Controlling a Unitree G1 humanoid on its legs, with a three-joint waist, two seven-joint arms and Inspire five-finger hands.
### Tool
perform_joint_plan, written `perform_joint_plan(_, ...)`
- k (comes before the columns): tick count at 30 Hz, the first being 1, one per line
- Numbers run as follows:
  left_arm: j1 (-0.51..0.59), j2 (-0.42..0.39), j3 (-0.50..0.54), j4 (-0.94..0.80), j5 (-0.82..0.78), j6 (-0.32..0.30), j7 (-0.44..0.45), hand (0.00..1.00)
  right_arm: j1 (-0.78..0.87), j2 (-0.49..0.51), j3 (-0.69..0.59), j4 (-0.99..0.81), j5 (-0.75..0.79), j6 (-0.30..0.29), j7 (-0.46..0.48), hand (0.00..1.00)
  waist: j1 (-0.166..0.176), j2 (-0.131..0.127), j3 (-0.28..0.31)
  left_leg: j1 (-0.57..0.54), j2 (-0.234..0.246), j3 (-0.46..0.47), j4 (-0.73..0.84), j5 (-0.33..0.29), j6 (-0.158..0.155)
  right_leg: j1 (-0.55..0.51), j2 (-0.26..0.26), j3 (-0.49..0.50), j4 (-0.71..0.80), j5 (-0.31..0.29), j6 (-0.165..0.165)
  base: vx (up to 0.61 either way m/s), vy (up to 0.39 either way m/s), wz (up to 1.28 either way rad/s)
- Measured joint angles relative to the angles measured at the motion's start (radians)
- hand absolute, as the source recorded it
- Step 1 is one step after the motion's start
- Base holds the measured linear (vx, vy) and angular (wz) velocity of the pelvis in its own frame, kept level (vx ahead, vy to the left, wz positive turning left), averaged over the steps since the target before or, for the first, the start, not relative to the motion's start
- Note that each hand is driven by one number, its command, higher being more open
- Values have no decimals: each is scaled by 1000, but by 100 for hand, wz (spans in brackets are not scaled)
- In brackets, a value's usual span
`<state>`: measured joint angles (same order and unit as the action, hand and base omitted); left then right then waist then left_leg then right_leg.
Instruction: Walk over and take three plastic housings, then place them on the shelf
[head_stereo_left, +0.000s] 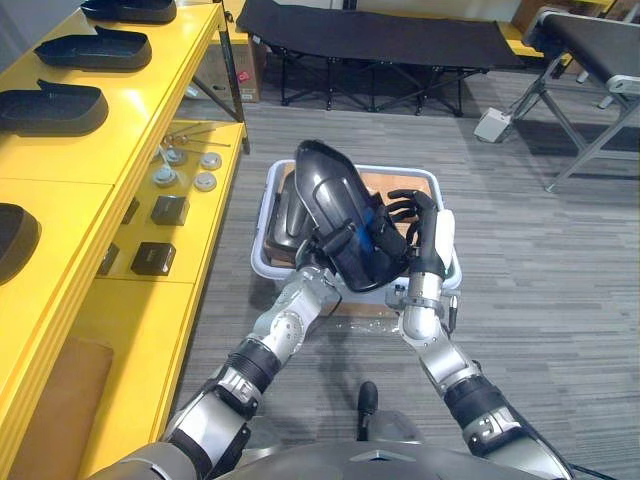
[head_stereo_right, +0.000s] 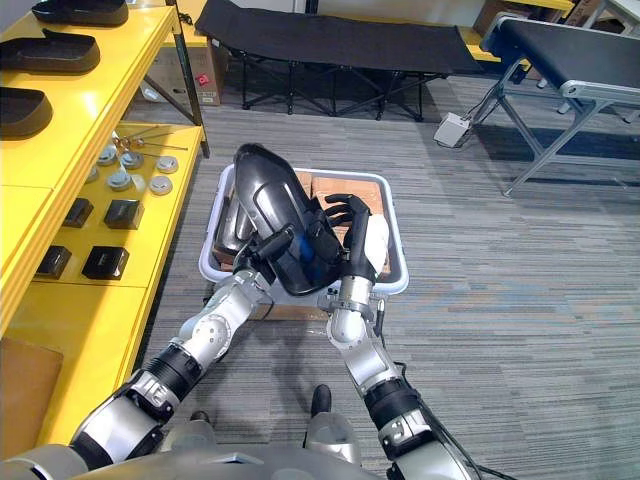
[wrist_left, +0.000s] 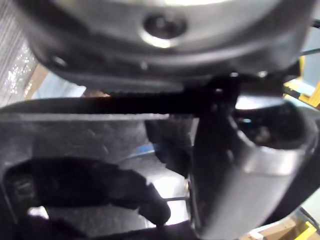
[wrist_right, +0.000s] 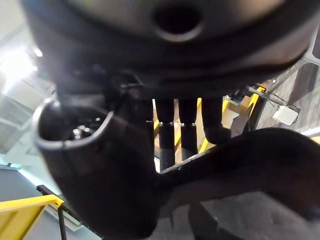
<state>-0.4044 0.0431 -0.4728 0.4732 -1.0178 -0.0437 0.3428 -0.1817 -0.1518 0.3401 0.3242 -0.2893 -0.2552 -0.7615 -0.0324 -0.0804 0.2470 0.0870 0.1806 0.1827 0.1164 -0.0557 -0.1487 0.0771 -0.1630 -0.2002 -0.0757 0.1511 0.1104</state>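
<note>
I hold a black plastic housing (head_stereo_left: 345, 215) tilted up above a white bin (head_stereo_left: 268, 200) on the grey carpet. My left hand (head_stereo_right: 262, 250) grips its lower left rim from below, thumb over the edge. At the housing's right side my right hand (head_stereo_left: 415, 215) has the wall between thumb and fingers; the right wrist view shows the housing (wrist_right: 240, 160) with the fingers (wrist_right: 185, 120) behind it. Another dark housing (head_stereo_left: 287, 215) lies in the bin's left part. Three housings (head_stereo_left: 55, 108) rest along the top of the yellow shelf (head_stereo_left: 130, 130), and part of a further one (head_stereo_left: 15, 238) shows nearer me.
The shelf's lower level carries small black boxes (head_stereo_left: 153, 258) and round metal parts (head_stereo_left: 185, 172). Brown cardboard boxes lie in the bin. A black folding cot (head_stereo_left: 370, 40) stands behind, a grey-legged table (head_stereo_left: 590, 45) at the far right, a white box (head_stereo_left: 492, 124) on the carpet.
</note>
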Motion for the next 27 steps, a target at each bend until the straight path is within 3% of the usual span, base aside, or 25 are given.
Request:
perform_joint_plan(5, 87, -10, 101, -209, 135, -54, 38, 0, 111, 4, -3, -216, 11, -36, 32, 100, -1, 1, -4, 5, 1, 4, -2, 0, -1, 1, 2, -2, 0, 0, 0, 0, 0, 0)
perform_joint_plan(10, 112, -7, 211, -424, 406, -81, 59, 0, 206, -13, -63, -392, 192, -78, 304, 100, 2, 1, -23, 8, -1, 3, -4, -1, -1, 4, 0, -9, 1, -2, -2, 0, 0, 0)
perform_joint_plan(16, 222, 19, 314, -568, 644, -159, 58, 0, 310, -60, -266, -533, 478, -103, 569, 100, -3, 27, -69, 21, -3, 10, -18, -2, -2, 3, -1, -6, 2, -7, -3, -7, 3, -2)
perform_joint_plan(20, 295, 25, 325, -602, 722, -160, 57, 0, 374, -57, -319, -543, 547, -98, 638, 100, -12, 37, -90, 23, -3, 23, -32, -4, -1, -10, 0, 4, 2, -19, -6, -21, 8, -10)
perform_joint_plan(27, 468, 35, 323, -693, 757, -199, -51, 0, 536, -7, -317, -541, 592, -15, 692, 100, -32, 60, -108, 21, 2, 54, -37, -6, -6, -38, 7, 35, 1, -13, -2, 24, 16, -14)
